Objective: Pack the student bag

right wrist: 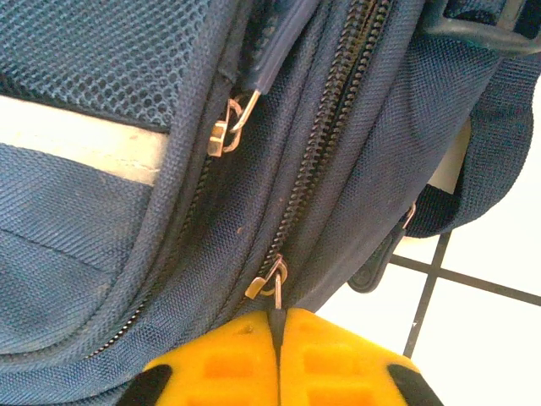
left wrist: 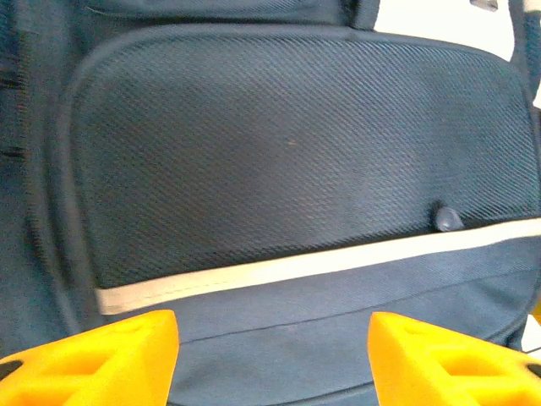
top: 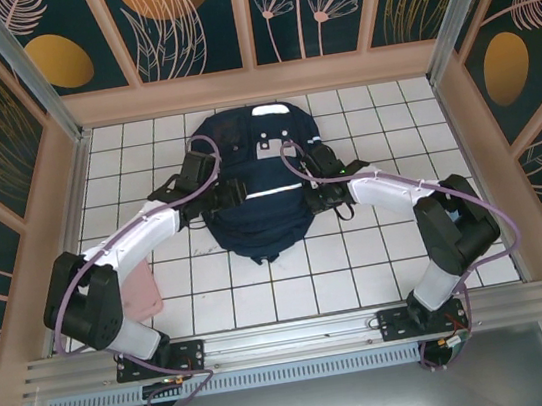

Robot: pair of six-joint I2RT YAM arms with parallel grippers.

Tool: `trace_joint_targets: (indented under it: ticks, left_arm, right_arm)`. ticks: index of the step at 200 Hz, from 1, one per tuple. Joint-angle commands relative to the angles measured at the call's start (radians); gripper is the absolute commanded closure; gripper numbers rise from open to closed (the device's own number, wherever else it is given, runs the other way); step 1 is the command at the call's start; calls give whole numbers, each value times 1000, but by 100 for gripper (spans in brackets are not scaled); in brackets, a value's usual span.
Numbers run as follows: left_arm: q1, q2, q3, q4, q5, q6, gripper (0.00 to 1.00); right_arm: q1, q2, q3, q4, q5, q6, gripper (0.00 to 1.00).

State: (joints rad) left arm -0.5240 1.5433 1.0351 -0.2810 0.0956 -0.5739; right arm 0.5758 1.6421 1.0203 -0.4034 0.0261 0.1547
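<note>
**Right pincer clamped on a zipper pull, left pincer open over the mesh pocket**

The right gripper (right wrist: pixel 275 362) has its yellow, blocky plastic fingers pressed flat together. The dark tab of a small metal zipper pull (right wrist: pixel 269 286) runs down into the seam between them. That pull sits at the lower end of a long line of dark zipper teeth (right wrist: pixel 331 135) on the side of the student bag (right wrist: pixel 76 245), which is coarse woven navy fabric. A second metal puller (right wrist: pixel 226 131) hangs on a neighbouring zip, and a black strap (right wrist: pixel 494 139) curves away over the white tiled table (right wrist: pixel 482 338).

The left gripper (left wrist: pixel 275 355) stands with its fingers wide apart and nothing between them. It faces a rounded pocket of fine navy mesh (left wrist: pixel 296 144) edged below by a thin white stripe (left wrist: pixel 296 267), with a small dark stud (left wrist: pixel 445 218) just above that stripe.

From above, the bag lies flat in the middle of the table, towards the far wall. White patches (top: pixel 273 110) near its top carry marks too small to read. Both arms reach forward with elbows out and wrists bent inward, the left arm (top: pixel 126 249) meeting the bag's left flank and the right arm (top: pixel 422 197) its right. A pale pink flat item (top: pixel 144 293) lies beneath the left arm.
</note>
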Motion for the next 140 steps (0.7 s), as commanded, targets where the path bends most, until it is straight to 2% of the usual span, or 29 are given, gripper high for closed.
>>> trace_joint_targets:
  ticks: [1, 42, 76, 117, 140]
  left_arm:
    - [-34, 35, 23, 90, 53, -33, 40]
    - [-80, 219, 180, 196, 76, -60, 43]
    - [-104, 407, 386, 198, 57, -64, 53]
    - [-105, 590, 579, 107, -9, -70, 69]
    - [-105, 676, 672, 23, -55, -85, 71]
  right_arm:
    - [4, -3, 18, -46, 4, -13, 98]
    - [5, -68, -16, -44, -33, -2, 98]
    - [1, -88, -38, -21, -54, -1, 98]
    - [-1, -97, -40, -21, -72, -1, 99]
    - [2, -121, -41, -27, -105, -1, 100]
